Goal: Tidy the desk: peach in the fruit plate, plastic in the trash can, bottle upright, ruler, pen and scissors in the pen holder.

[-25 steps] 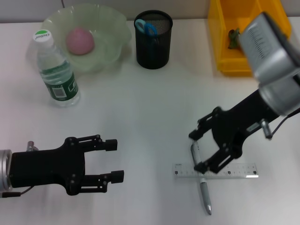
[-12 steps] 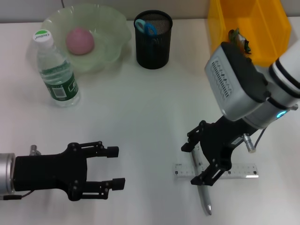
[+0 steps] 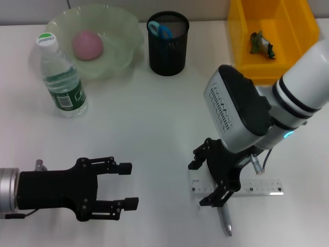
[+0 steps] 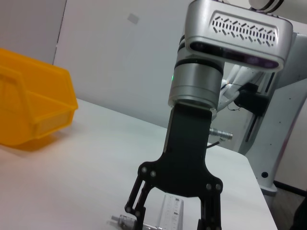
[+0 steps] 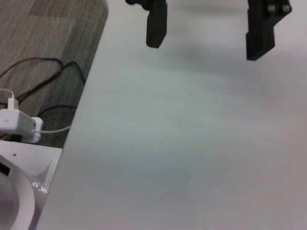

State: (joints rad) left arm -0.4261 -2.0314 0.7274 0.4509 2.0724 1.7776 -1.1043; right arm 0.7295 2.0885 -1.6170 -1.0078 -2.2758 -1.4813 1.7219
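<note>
- My right gripper hangs low over the ruler, fingers spread apart, straddling the ruler that lies under the pen.
- My left gripper hovers well left of the ruler, fingers apart, holding nothing.
- Far beyond the ruler, the scissors stand in the pen holder.

between the left gripper and right gripper you have bare table. far side is crowded: bottle, fruit plate, pen holder, yellow bin. ruler and pen lie under the right gripper.
</note>
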